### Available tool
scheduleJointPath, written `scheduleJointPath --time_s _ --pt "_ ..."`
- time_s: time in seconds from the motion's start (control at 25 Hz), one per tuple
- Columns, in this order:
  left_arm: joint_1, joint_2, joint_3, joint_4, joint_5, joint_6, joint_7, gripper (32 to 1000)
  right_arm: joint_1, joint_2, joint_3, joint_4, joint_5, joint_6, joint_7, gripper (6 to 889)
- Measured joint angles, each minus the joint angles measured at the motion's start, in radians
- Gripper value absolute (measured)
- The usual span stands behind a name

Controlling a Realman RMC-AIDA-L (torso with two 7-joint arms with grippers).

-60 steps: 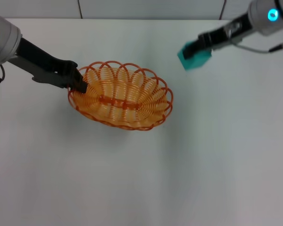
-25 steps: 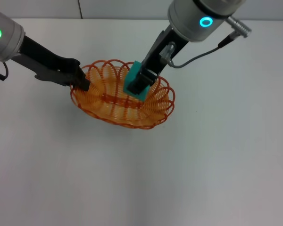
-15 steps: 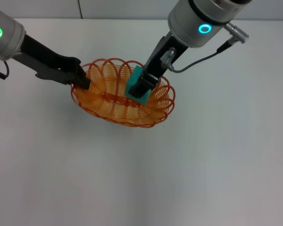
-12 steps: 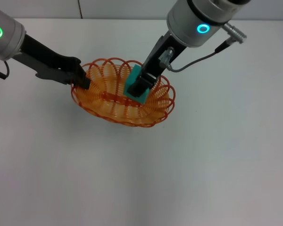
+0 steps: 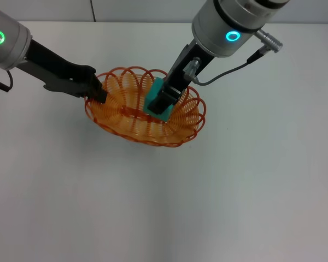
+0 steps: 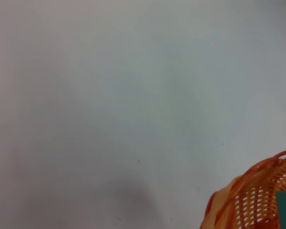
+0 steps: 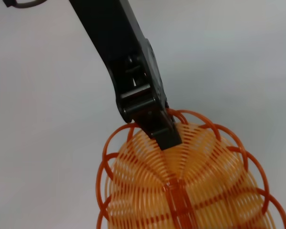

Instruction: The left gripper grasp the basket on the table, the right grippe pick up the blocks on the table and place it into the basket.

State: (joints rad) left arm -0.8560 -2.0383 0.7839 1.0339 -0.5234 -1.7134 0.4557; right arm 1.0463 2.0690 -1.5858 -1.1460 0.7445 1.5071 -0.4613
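Orange wire fills the middle of my head view: the basket (image 5: 145, 112) is held up above the white table (image 5: 251, 185). On my left, the left gripper (image 5: 97, 94) has its fingers pinching the looped rim at the basket's left end; the right wrist view shows that clamp from close by. Moving right, the right gripper (image 5: 159, 105) reaches down into the basket, fingers pressed onto the teal block (image 5: 156, 103), which hangs low over the basket floor, right of centre.
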Motion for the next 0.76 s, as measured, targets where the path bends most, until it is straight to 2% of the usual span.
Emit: scheduleJointPath --time_s 0.52,0.76 --pt "0.003 0.0038 0.000 0.000 -0.001 0.000 0.000 97 0.001 0.000 0.003 -0.002 -0.001 -0.006 -0.004 664" --pt "0.010 0.0049 0.000 0.000 -0.001 0.000 0.000 97 -0.018 -0.002 0.005 -0.051 -0.004 0.009 0.002 664"
